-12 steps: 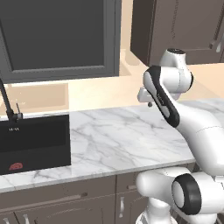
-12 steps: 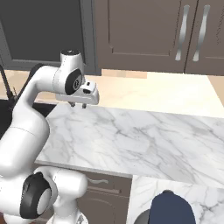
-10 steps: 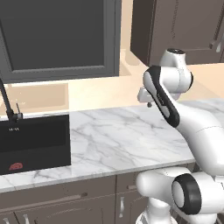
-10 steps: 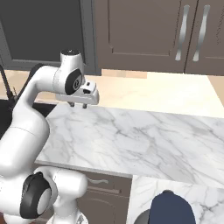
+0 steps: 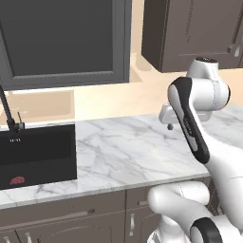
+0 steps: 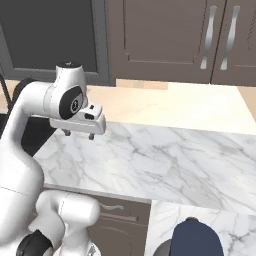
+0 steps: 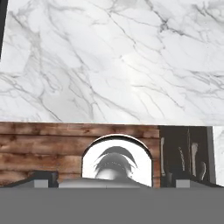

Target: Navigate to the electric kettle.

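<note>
The lime-green electric kettle is out of view. My gripper (image 6: 79,134) hangs open with nothing between its fingers, a little above the left part of the white marble counter (image 6: 165,160). From the left base view the gripper (image 5: 169,124) sits over the counter's right half (image 5: 118,147). The hand view looks straight down on the marble counter (image 7: 109,57) and its front edge, with wooden floor (image 7: 39,148) below it.
A black sink (image 5: 38,152) with a dark faucet (image 5: 7,109) lies left of the counter, a small red item (image 5: 18,180) in its basin. Dark wall cabinets (image 6: 165,40) hang above. A dark blue rounded object (image 6: 195,240) stands at the near right. Drawers (image 5: 71,218) run under the counter.
The arm and gripper sit slightly lower in both base views than before. The counter, sink and cabinets have barely shifted.
</note>
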{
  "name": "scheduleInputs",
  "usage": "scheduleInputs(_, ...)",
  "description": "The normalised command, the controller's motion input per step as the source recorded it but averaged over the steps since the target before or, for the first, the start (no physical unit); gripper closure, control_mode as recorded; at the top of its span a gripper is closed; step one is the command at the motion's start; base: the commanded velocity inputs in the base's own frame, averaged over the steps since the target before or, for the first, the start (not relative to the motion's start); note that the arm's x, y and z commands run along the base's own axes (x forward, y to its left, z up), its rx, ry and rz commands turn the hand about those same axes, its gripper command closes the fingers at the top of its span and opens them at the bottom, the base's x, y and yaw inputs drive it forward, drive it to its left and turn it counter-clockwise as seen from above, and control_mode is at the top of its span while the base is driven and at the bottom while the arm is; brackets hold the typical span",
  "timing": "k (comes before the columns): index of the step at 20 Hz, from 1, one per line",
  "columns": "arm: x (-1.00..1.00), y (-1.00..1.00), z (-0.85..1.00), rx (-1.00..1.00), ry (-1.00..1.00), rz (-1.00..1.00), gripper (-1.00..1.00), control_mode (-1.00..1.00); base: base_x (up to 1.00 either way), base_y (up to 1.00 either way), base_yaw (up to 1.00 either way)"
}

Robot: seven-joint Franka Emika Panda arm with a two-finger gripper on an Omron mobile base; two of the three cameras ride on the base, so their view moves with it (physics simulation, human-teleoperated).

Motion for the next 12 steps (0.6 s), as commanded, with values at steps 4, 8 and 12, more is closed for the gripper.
scheduleInputs(4,-1.00,0.00,0.31,0.00,0.08,-0.02,-1.00,-1.00,0.00,0.00,0.00)
scheduleInputs(8,-0.79,0.00,0.52,0.00,0.06,-0.01,-1.00,-1.00,0.00,0.00,0.00)
scheduleInputs(12,-0.52,0.00,0.25,0.00,0.03,-0.03,-1.00,-1.00,0.00,0.00,0.00)
